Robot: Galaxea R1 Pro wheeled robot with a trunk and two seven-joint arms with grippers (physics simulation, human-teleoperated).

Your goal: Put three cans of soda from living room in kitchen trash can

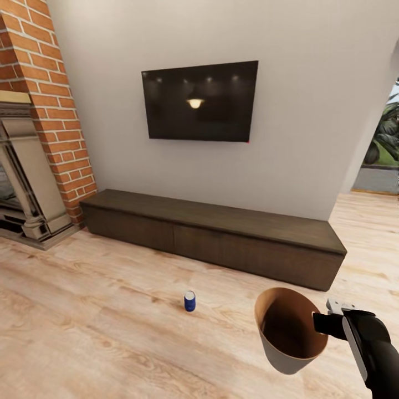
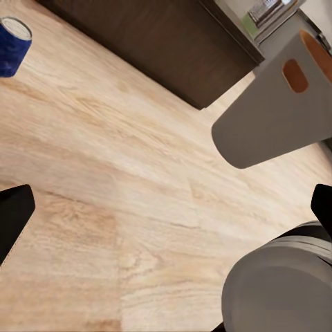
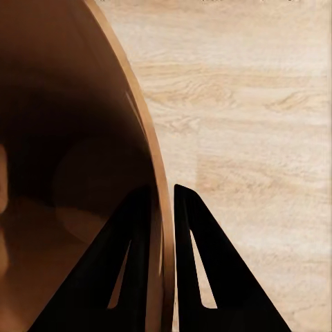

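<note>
head: blue soda can with white band (image 1: 190,301) upright on light wood floor (image 1: 100,310), lower centre; right gripper (image 1: 321,323) clamps rim of pale-grey tapered bin with brown inside (image 1: 288,354), lower right | left wrist: black fingertips (image 2: 14,216) spread wide at the frame edges, can upper left, bin upper right | right wrist: fingers (image 3: 200,270) pinch the bin wall

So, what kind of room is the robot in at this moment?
Most likely a living room: a black TV hangs on the wall above a long dark wood cabinet, and a brick-backed fireplace stands at the left, all on a light wood floor.
</note>
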